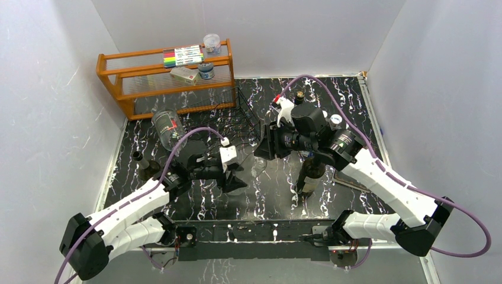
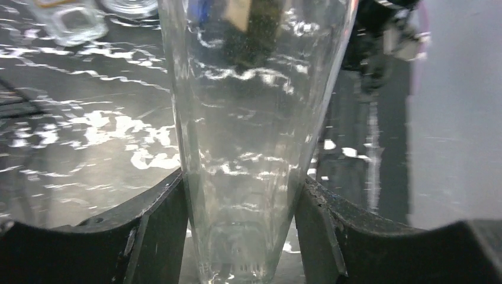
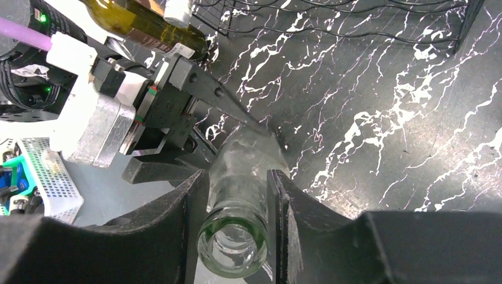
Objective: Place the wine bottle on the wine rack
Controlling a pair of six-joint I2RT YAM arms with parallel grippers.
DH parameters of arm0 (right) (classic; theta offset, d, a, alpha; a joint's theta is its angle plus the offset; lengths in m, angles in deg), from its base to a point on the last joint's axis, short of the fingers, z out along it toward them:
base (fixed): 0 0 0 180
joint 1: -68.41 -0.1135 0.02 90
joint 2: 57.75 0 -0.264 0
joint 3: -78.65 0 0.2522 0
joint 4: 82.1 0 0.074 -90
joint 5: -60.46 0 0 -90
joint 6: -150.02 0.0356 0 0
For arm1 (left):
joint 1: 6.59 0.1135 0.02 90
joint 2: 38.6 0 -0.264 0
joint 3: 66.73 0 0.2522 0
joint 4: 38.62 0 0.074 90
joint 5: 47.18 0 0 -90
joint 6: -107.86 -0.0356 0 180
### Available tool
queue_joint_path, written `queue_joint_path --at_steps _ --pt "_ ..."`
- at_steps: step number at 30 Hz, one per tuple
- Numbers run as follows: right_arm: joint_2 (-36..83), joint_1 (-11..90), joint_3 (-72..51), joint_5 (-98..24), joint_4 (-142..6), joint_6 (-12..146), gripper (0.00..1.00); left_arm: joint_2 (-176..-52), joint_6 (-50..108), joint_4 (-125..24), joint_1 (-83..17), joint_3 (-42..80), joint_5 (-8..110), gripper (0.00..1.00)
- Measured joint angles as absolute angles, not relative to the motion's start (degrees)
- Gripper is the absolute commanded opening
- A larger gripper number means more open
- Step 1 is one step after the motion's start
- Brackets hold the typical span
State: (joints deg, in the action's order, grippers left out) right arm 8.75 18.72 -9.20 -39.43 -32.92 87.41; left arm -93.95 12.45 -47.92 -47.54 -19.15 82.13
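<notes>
Nearest to me, in front of the wine rack (image 1: 237, 115), both arms meet on one clear glass wine bottle (image 3: 240, 192). The right tool (image 3: 237, 183) is pinching the neck just below the greenish mouth, one finger on either side of the glass. The left tool (image 2: 243, 198) is pressed onto the body lower down, and its wrist view shows both pads tight against the glass.

The wine bottle is tilted, its mouth leaning towards the rack and its base away from it. It is near the rack's front edge but not touching it. I cannot tell whether the base rests on the desk (image 1: 331, 100) or is just clear of it.

So, as I judge it, the grasp is done and the carrying is not. The bottle has to be lifted, turned onto its side and laid in one of the wavy cradles, and then both tools have to let go. I can see no bottle lying in the rack.

To the right of the rack and nearer than it, a dark green bottle (image 1: 311, 174) stands under the right arm. Left of the rack lies a labelled bottle (image 1: 169, 127). Beyond the rack, at the back of the desk, is the orange shelf (image 1: 121, 76).
</notes>
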Motion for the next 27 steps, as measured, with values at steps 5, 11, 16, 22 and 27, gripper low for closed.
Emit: queue_joint_path --at_steps 5,11,16,22,27 --pt "8.5 18.8 -9.3 -40.0 -32.9 86.8 0.71 -92.9 1.7 -49.1 -47.6 -18.3 74.0 0.18" --pt "8.9 18.8 -11.1 -40.2 -28.9 83.7 0.84 -92.9 -11.0 -47.7 -47.5 -13.8 66.5 0.2" --pt "11.1 18.7 -18.2 -38.6 -24.9 80.8 0.85 -92.8 -20.8 -44.9 -47.5 -11.0 63.5 0.22" --pt "10.8 18.7 -20.5 -38.7 -24.7 79.7 0.94 -92.8 -31.3 -45.2 -47.5 -9.3 61.4 0.2" --pt "10.7 18.7 -20.5 -37.2 -24.5 79.4 0.96 -92.8 -38.7 -46.5 -47.6 -9.3 61.2 0.19"
